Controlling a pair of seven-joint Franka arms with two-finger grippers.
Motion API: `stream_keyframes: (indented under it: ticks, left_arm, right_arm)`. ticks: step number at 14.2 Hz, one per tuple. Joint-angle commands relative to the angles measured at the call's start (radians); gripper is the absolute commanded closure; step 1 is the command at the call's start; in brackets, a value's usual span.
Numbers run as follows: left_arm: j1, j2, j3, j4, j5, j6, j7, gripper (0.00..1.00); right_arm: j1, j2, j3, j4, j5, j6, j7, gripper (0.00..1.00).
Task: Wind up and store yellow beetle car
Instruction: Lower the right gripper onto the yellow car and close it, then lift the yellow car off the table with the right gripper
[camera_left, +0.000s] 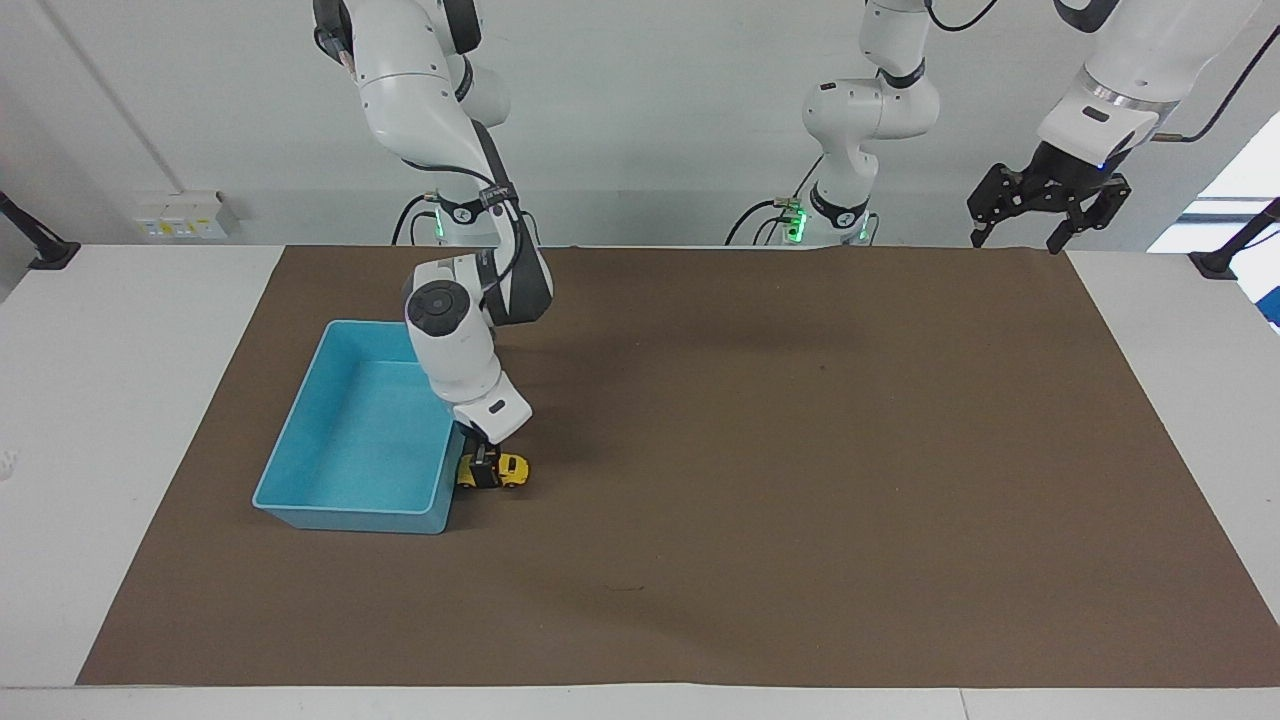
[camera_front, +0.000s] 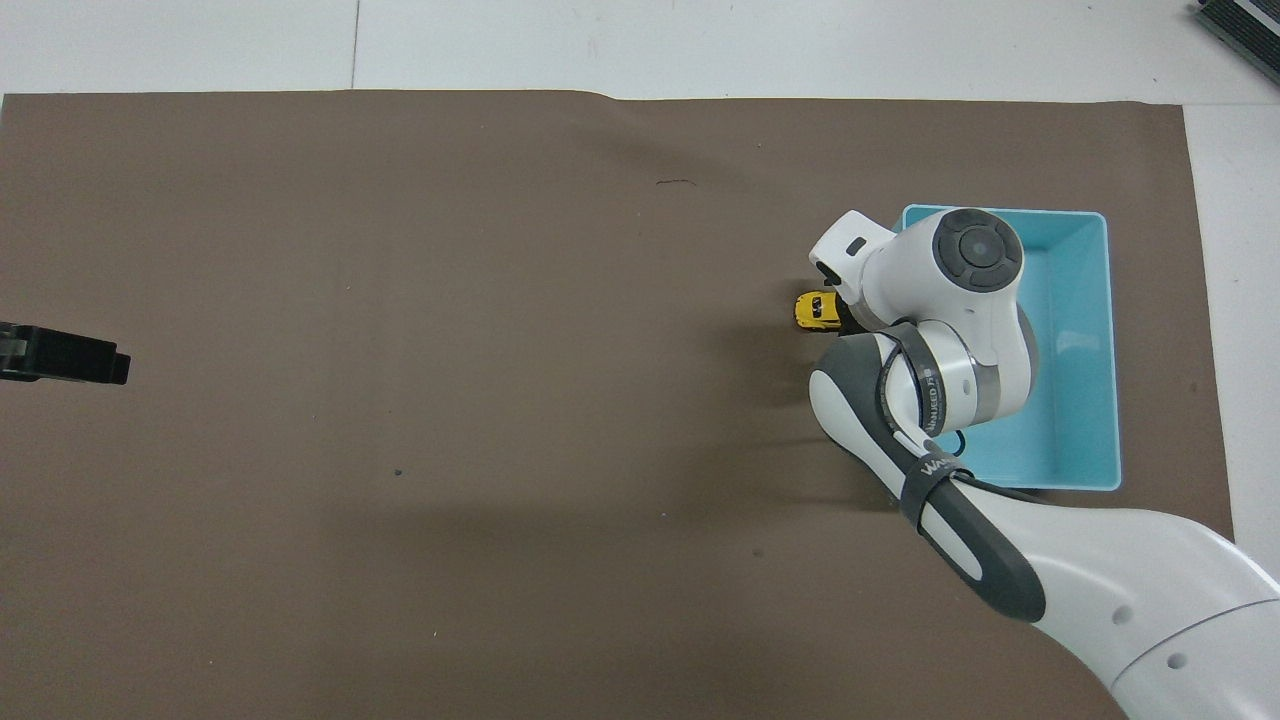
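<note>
Yellow beetle car (camera_left: 508, 468) under right gripper (camera_left: 485, 470); overhead hides gripper.

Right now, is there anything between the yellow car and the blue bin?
Nothing lies between them. In the facing view the yellow beetle car sits right beside the blue bin, with the right gripper down at the car's bin end.

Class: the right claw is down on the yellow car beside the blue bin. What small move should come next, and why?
Probably close the right claw on the car to grip it. The right claw sits low over the car's rear, which rests on the mat beside the bin, not in it. Whether its grip has closed I cannot tell. The left claw waits raised at its own end.
</note>
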Motion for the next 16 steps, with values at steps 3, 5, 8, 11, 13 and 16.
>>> stream_keyframes:
  ticks: [3,5,8,11,13,16]
  left_arm:
    - [0.009,-0.012,-0.005,-0.001,0.009,-0.016,0.013,0.0]
    - [0.009,-0.012,-0.003,-0.001,0.009,-0.016,0.013,0.0]
    - [0.009,-0.012,-0.005,-0.001,0.009,-0.016,0.013,0.0]
    - [0.009,-0.012,-0.003,-0.001,0.009,-0.016,0.013,0.0]
    - [0.009,-0.012,-0.003,-0.001,0.009,-0.016,0.013,0.0]
    - [0.009,-0.012,-0.003,-0.001,0.009,-0.016,0.013,0.0]
  right_arm:
    - [-0.005,0.0,0.002,-0.011,-0.016,0.024,-0.019,0.16]
    - [-0.005,0.0,0.002,-0.011,-0.016,0.024,-0.019,0.26]
    - [-0.005,0.0,0.002,-0.008,-0.016,0.019,-0.017,0.54]
    - [-0.004,0.002,0.004,0.006,-0.014,0.01,-0.016,0.57]
    - [0.002,0.002,0.004,0.014,-0.013,0.008,-0.013,0.59]
    - [0.004,0.002,0.004,0.047,-0.011,-0.008,0.004,0.68]
